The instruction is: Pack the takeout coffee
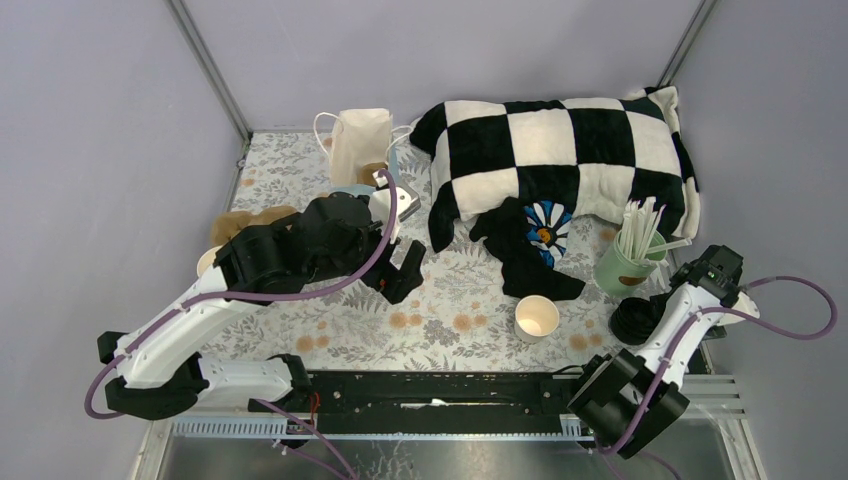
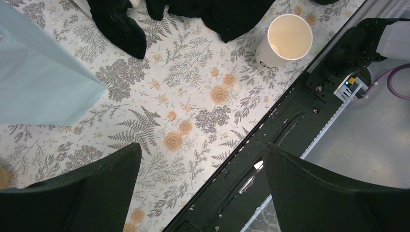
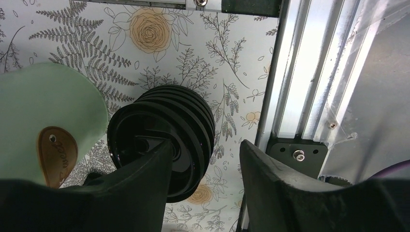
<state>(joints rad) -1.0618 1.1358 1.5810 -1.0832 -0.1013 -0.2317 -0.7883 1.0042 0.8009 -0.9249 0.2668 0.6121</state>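
Two robot arms reach over a table (image 1: 440, 335) covered in a floral cloth. Largest on it, filling the upper right of the overhead view, is a black-and-white chequered cushion (image 1: 570, 150). A black cloth (image 1: 505, 262) with a blue daisy print spills from under it toward the centre. At top centre stands a cream tote bag (image 1: 360, 140), with a pale blue paper bag (image 2: 38, 77) beside it, partly hidden by the left arm.

The left gripper (image 1: 405, 272) hangs over bare cloth at centre left, jaws spread as wide as they go, holding nothing.

At the right edge stands a mint-green cup (image 1: 622, 268) full of white straws. Just below it sits a stack of black lids (image 1: 632, 320). The right gripper (image 3: 205, 147) is down over this stack, jaws half spread. One finger lies across the top lid's hollow. The other is outside the rim with a sliver of cloth showing between it and the stack, so nothing is pinched yet.

The takeout coffee cup (image 1: 536, 318) stands upright at lower centre-right, between the two grippers and apart from both. It is lidless and looks empty.

It appears to be thin, very light paper, easily tipped and easily crushed. It is best held gently across the sides, just beneath the rolled rim where the wall is stiffest. The lids look stiff, slick and tightly nested, so more than one may lift together.
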